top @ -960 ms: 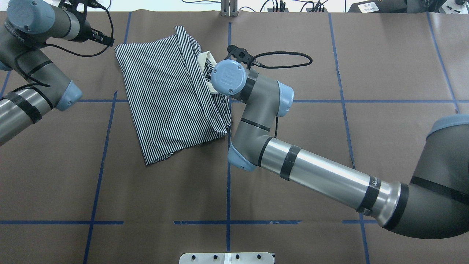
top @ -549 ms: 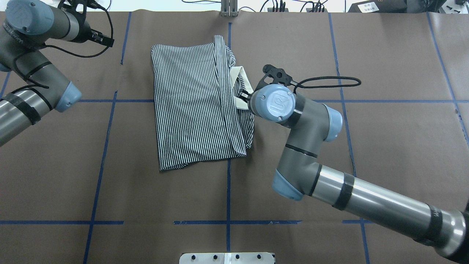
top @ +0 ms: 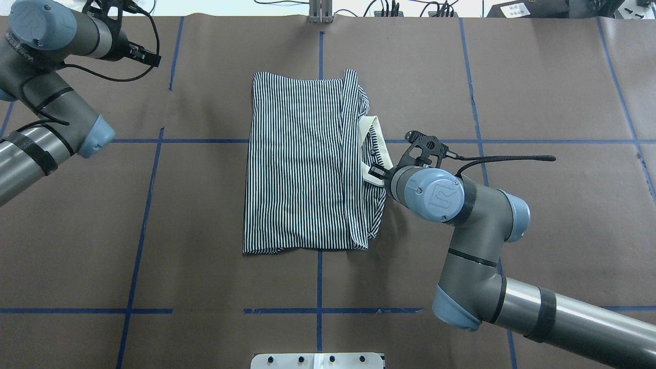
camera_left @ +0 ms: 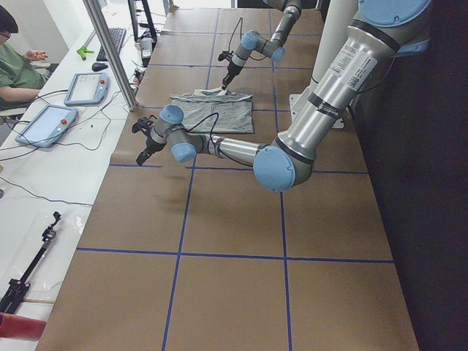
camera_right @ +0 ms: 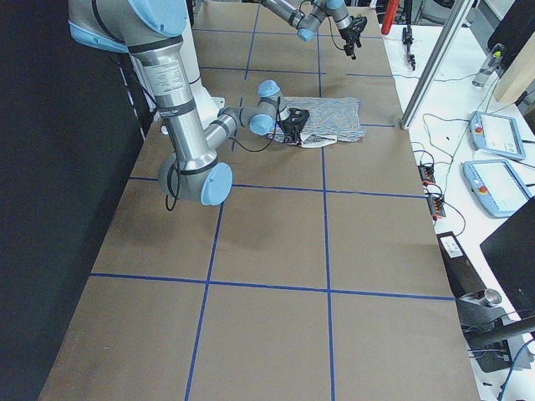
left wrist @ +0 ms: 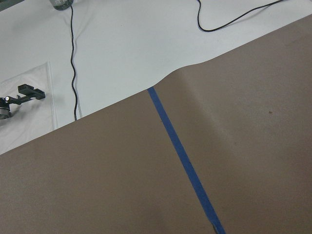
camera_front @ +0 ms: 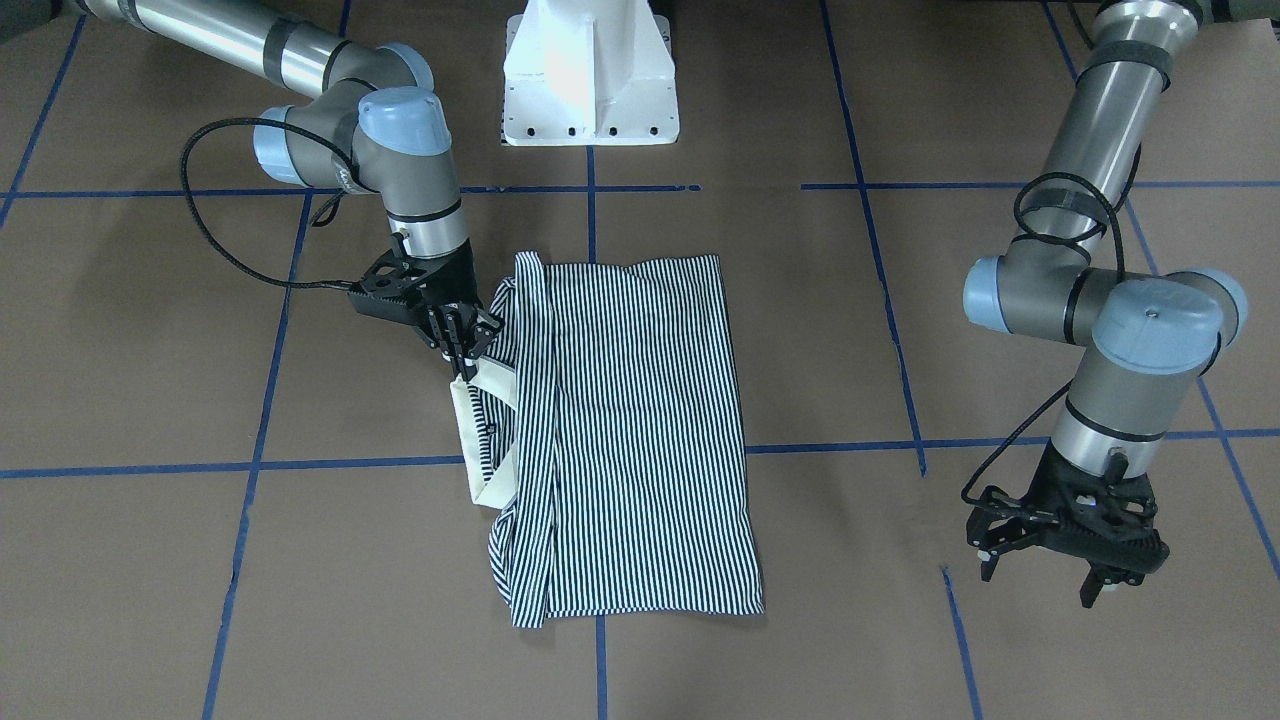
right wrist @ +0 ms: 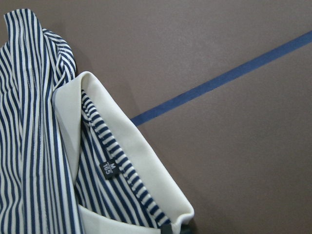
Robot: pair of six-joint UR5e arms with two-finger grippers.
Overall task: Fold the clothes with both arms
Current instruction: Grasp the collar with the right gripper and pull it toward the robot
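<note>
The striped polo shirt lies folded into a long rectangle at the table's middle, also seen in the front view. Its cream collar sticks out on the side toward my right arm. My right gripper is shut on the collar's end, low over the table; the right wrist view shows the collar and the size label close up. My left gripper is open and empty, hanging above bare table far from the shirt. The left wrist view shows brown paper, tape, and the white table beyond with black cables and a black device.
Blue tape lines grid the brown paper cover. The white pedestal base stands at the robot's side. Cables and a metal post line the far edge. An operator and tablets sit beyond the table.
My right gripper has dragged the shirt by its collar to the overhead view's right and toward the robot, and the shirt has turned square with the tape lines. The left arm has not moved.
</note>
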